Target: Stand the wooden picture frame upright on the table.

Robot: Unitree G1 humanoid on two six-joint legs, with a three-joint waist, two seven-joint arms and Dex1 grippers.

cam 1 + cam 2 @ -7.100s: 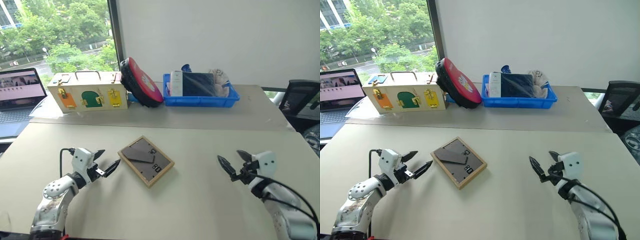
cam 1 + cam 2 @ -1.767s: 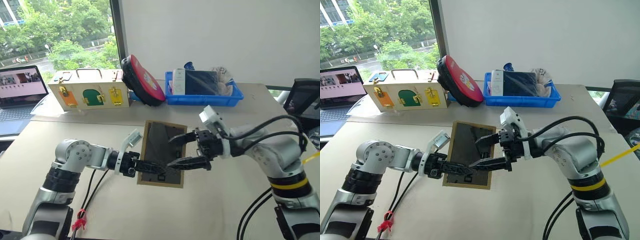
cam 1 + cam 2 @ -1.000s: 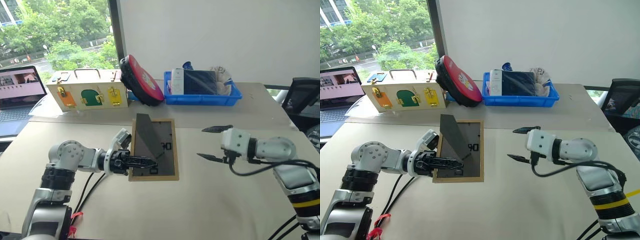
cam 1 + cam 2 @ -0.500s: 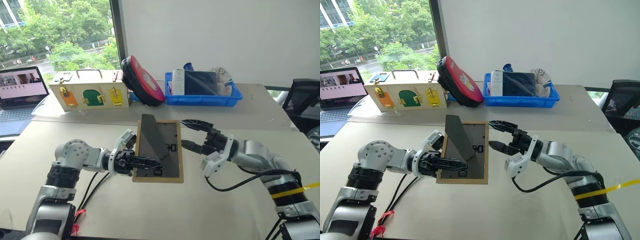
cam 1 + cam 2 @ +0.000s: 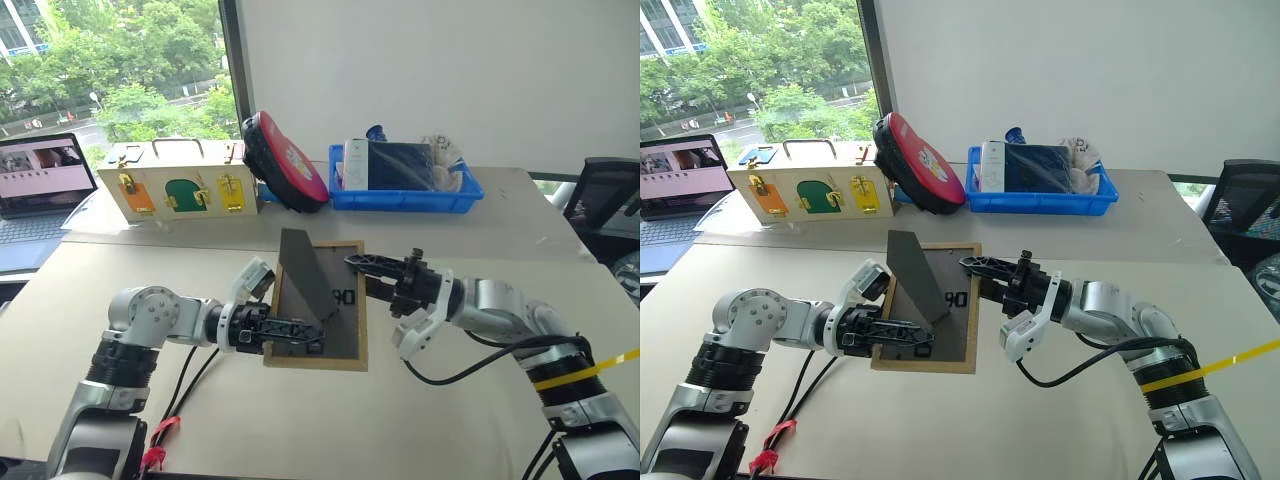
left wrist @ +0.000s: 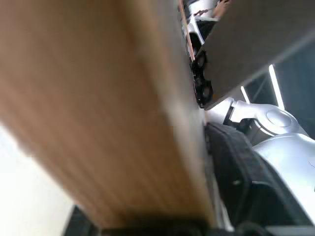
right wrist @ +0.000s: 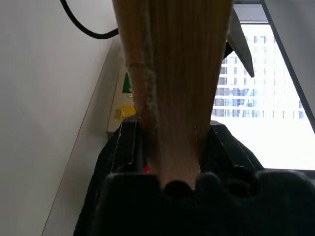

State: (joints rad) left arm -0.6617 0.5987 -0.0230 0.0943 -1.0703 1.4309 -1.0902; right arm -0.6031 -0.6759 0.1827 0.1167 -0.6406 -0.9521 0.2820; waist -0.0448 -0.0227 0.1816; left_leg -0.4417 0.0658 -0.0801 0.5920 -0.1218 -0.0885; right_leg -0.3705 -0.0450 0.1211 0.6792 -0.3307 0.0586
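The wooden picture frame (image 5: 338, 325) stands tilted over the middle of the table (image 5: 450, 420), its dark back board facing me and its stand (image 5: 300, 280) folded out. My right gripper (image 5: 362, 276) is shut on the frame's upper right edge; the right wrist view shows the light wood (image 7: 177, 73) clamped between its fingers. My left gripper (image 5: 300, 335) reaches in from the left at the frame's lower part, its fingers mostly closed on its wood edge. The frame's wood edge (image 6: 98, 98) looms close in the left wrist view. I cannot tell whether the lower edge touches the table.
Along the back stand a cream box with coloured latches (image 5: 180, 185), a red and black round object (image 5: 285, 162) and a blue tray (image 5: 405, 198) of items. A laptop (image 5: 40, 185) sits at far left, a chair (image 5: 605, 200) at far right.
My right gripper moved left to the frame and shut on its right edge. The left gripper's fingers have closed in where they were wide open before.
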